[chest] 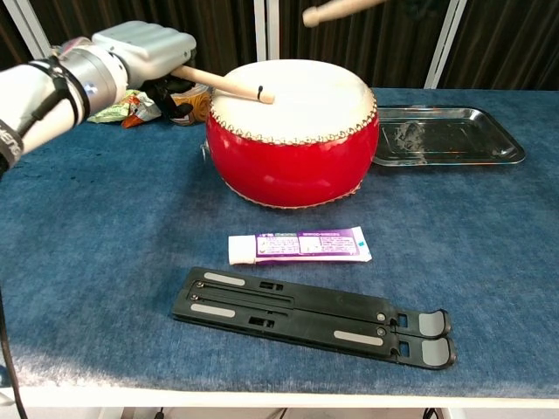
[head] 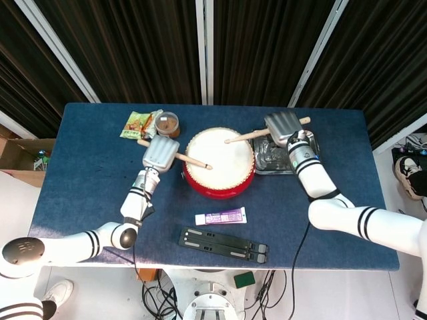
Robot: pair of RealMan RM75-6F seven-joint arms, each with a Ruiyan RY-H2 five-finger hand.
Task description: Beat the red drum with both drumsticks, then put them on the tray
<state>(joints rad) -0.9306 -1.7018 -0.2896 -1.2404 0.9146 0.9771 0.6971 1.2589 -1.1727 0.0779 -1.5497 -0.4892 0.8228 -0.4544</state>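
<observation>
The red drum (head: 219, 162) (chest: 293, 131) with a white skin stands mid-table. My left hand (head: 160, 154) (chest: 144, 54), just left of the drum, grips a wooden drumstick (head: 190, 159) (chest: 229, 83) whose tip lies on the skin. My right hand (head: 283, 127), right of the drum and above the tray, holds the other drumstick (head: 248, 136) (chest: 336, 9) raised well above the skin. In the chest view only that stick's tip shows at the top edge. The steel tray (head: 272, 160) (chest: 445, 135) lies right of the drum.
A toothpaste tube (head: 221, 217) (chest: 300, 246) and a black folding stand (head: 223, 243) (chest: 314, 316) lie in front of the drum. A snack packet (head: 136, 124) and a small jar (head: 167, 125) sit at the back left.
</observation>
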